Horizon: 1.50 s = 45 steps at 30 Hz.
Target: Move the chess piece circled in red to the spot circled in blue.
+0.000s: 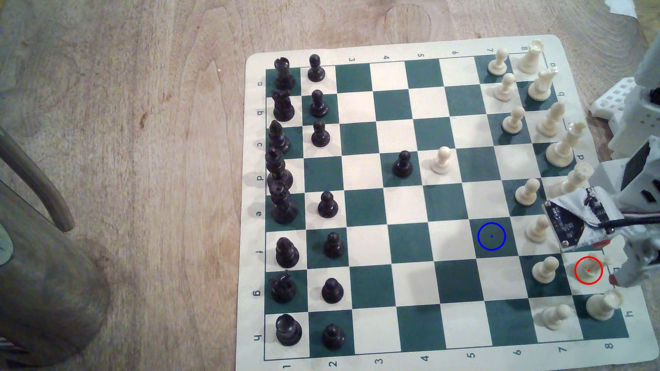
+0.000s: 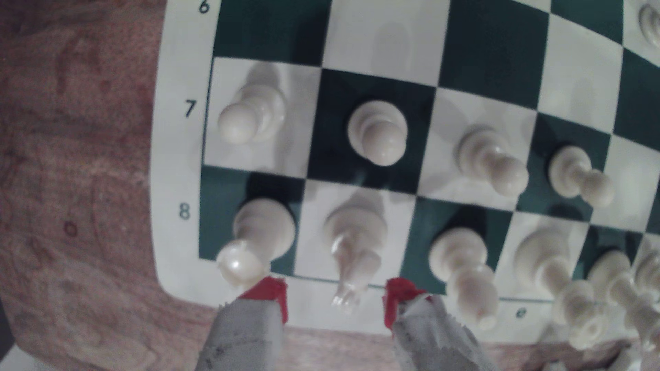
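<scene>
The fingers [image 2: 335,303], grey with red tips, stand spread apart above the knight [image 2: 355,242], one tip on each side of its head and neither touching it. The knight stands upright on a white square in row 8, at the board's edge nearest the arm; in the exterior view that square carries the red ring and the knight [image 1: 591,265] is mostly in view beside the fingers, though its outline is hard to make out there. On one side of it stands the rook [image 2: 259,232] on the dark corner square, on the other a bishop [image 2: 460,260]. Beyond the knight, a row of cream pawns fills all but one square of row 7, with one pawn [image 2: 378,132] on the dark square straight ahead of it. Farther out, the blue-ringed spot [image 1: 491,236] is a bare dark green square in row 6, one file toward the exterior view's top from the knight's. Farther still, a black pawn [image 1: 403,164] and a cream pawn [image 1: 441,160] face each other mid-board, and the black pieces line the far edge of the board [image 1: 389,210] on the wooden table [image 1: 125,142].
</scene>
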Tool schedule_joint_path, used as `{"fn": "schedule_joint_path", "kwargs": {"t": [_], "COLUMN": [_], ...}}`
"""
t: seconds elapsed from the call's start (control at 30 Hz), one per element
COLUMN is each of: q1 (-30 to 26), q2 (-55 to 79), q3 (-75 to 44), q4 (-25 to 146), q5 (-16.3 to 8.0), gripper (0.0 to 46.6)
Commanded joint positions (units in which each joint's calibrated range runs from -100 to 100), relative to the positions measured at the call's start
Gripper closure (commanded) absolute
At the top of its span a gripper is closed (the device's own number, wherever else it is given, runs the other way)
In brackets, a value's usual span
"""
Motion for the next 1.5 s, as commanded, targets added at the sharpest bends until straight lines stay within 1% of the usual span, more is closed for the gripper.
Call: {"fn": "schedule_joint_path", "kwargs": {"t": [0.0,0.8,0.83,0.93,1.07,1.1,1.23,1.33,1.47], "q1": [0.3,1.4,1.8,2.1,2.5,2.8,3.4,3.6,3.6], "q2": [0.3,1.6,1.4,0.8,0.1,-0.1,-0.6,-0.6,-1.4], "q3": [-0.1,5.9,6.0,5.6,2.7,1.4,0.2,0.8,0.8], "q4": [-1.2,-7.1,-7.1,-6.7,-3.9,-2.8,-1.5,-1.2,-1.2], "q5": [-0.4,0.1,0.3,0.4,0.5,0.6,1.0,1.1,1.1], "gripper": [30.6,29.8,29.1,28.4,27.6,26.8,26.9,28.1,28.0]}}
